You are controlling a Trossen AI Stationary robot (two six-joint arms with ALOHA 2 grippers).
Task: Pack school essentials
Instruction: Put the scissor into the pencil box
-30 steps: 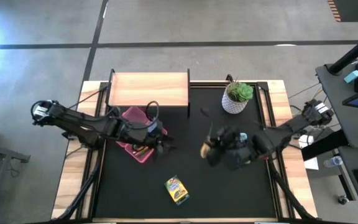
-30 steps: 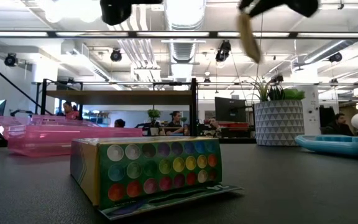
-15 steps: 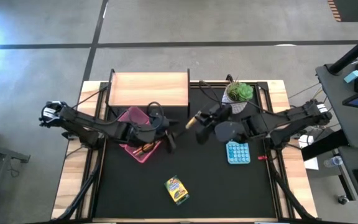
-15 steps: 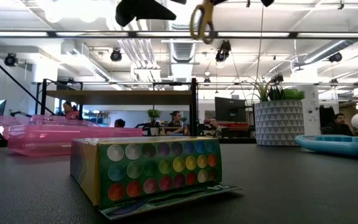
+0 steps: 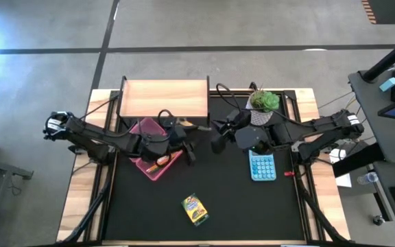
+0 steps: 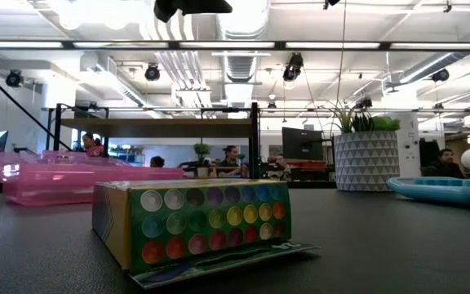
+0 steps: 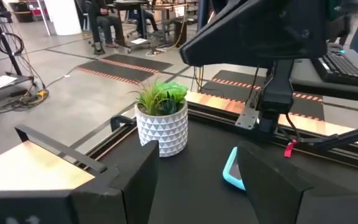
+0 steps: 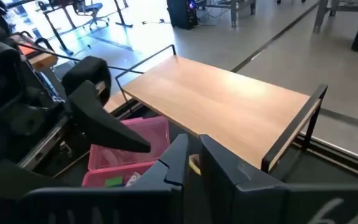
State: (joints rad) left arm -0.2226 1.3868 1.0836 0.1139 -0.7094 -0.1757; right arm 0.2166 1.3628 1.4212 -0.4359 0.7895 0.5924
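My right gripper [image 5: 210, 130] is empty, high above the table's middle, beside the near right corner of the wooden shelf [image 5: 163, 99]. A sliver of yellow shows between its fingers in the right wrist view [image 8: 194, 165]. My left gripper [image 5: 186, 144] is open and empty, just right of the pink box [image 5: 149, 154], which holds orange and green pencils [image 5: 162, 160]. The yellow-green crayon box [image 5: 195, 209] lies flat near the front edge. The small white patterned square does not show. My right gripper holds nothing between its two fingers [image 8: 179, 163]. The fingers reach from the table's right toward the left and far side. The yellow-handled scissors lie on the table by the shelf's near right corner, one pale end [image 5: 187, 125] sticking out toward the left.
A potted green plant [image 5: 261, 106] stands at the back right. A light blue tray with round wells [image 5: 262, 167] lies right of centre. The wooden shelf spans the back left. Both grippers are close together above the table's middle.
My right gripper has let go of the scissors and moved toward the table's left and far edge, from right of centre to beside the shelf corner, uncovering the light blue tray. My left gripper has shifted slightly right, beside the pink box.
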